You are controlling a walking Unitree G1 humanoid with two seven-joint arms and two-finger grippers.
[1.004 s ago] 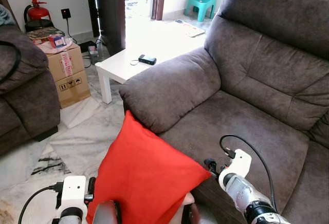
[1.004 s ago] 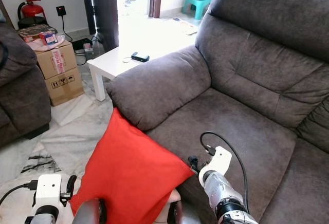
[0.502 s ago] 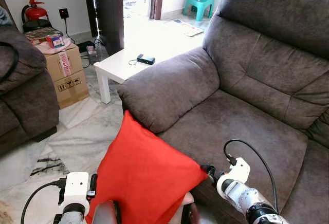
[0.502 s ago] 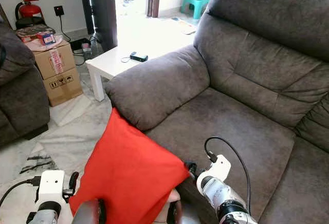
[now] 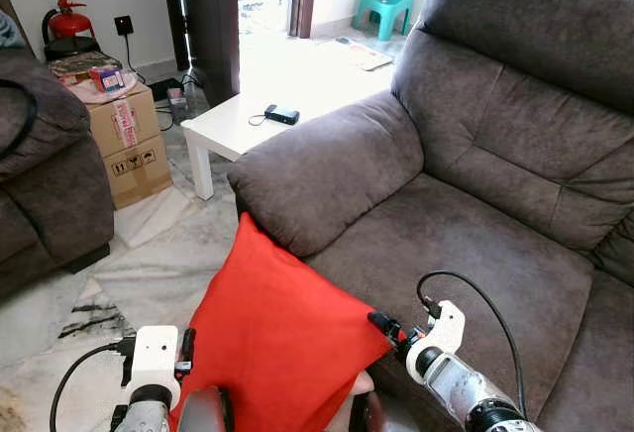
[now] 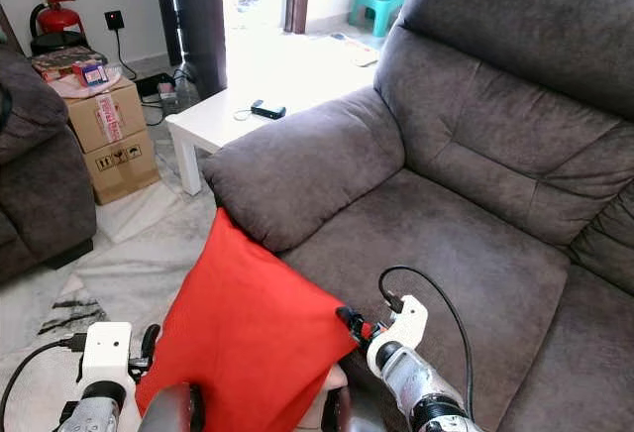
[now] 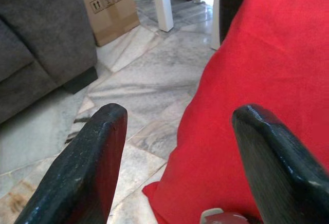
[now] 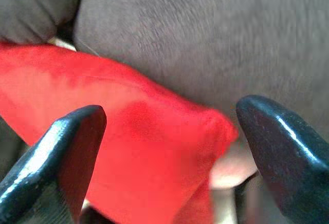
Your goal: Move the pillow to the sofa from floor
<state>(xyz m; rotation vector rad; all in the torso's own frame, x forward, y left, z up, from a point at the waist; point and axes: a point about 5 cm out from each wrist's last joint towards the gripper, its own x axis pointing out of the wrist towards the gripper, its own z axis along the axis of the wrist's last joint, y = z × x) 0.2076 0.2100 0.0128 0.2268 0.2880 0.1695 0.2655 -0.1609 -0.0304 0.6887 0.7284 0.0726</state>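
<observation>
While the square red fabric pillow (image 5: 282, 343) stands on edge in the lower centre of the frame, leaning against the front of the grey suede sofa (image 5: 466, 214) below its armrest, we judge the move barely begun: the pillow is not yet on the seat cushion and nothing has hold of it. Our left gripper (image 7: 180, 167) sits at the pillow's left edge, its fingers spread wide with red cloth and marble floor (image 5: 149, 254) between them. Our right gripper (image 8: 164, 147) faces the pillow's right corner, likewise spread wide and not closed on the cloth. Left to do: clamp, lift, set down on the seat. We count one pillow, two grippers, one white low table (image 5: 248, 120), two stacked cardboard boxes (image 5: 129, 140), one red fire extinguisher (image 5: 69, 21) and one teal plastic chair (image 5: 388, 1)
</observation>
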